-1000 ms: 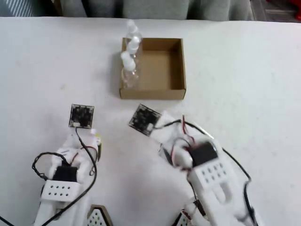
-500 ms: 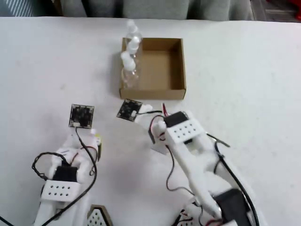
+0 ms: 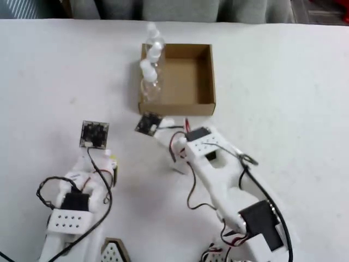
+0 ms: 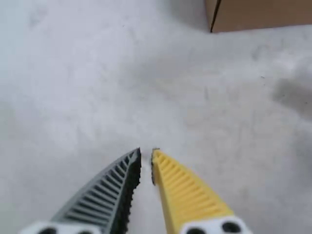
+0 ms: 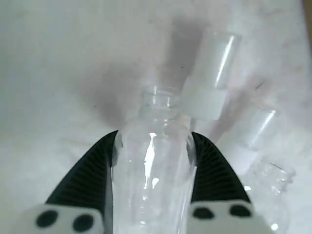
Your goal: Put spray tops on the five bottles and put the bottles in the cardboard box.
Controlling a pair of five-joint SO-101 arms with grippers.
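My right gripper (image 5: 155, 139) is shut on a clear bottle (image 5: 152, 185) whose neck is open, with no spray top. Just beyond it stand spray tops with clear caps (image 5: 210, 83) and another open-necked bottle (image 5: 274, 176). From above, the right arm (image 3: 204, 150) reaches to the front left corner of the cardboard box (image 3: 202, 103). Capped bottles (image 3: 150, 65) stand in a row along the box's left wall. My left gripper (image 4: 146, 161) is shut on nothing, low over bare table, and sits at the lower left (image 3: 110, 161).
The box's inside floor (image 3: 185, 76) is bare on its right side. A corner of the box (image 4: 258, 14) lies far ahead of the left gripper. White table stretches left and right of the box.
The right arm has swung forward and to the left, up to the box's front left corner. The left arm has stayed where it was.
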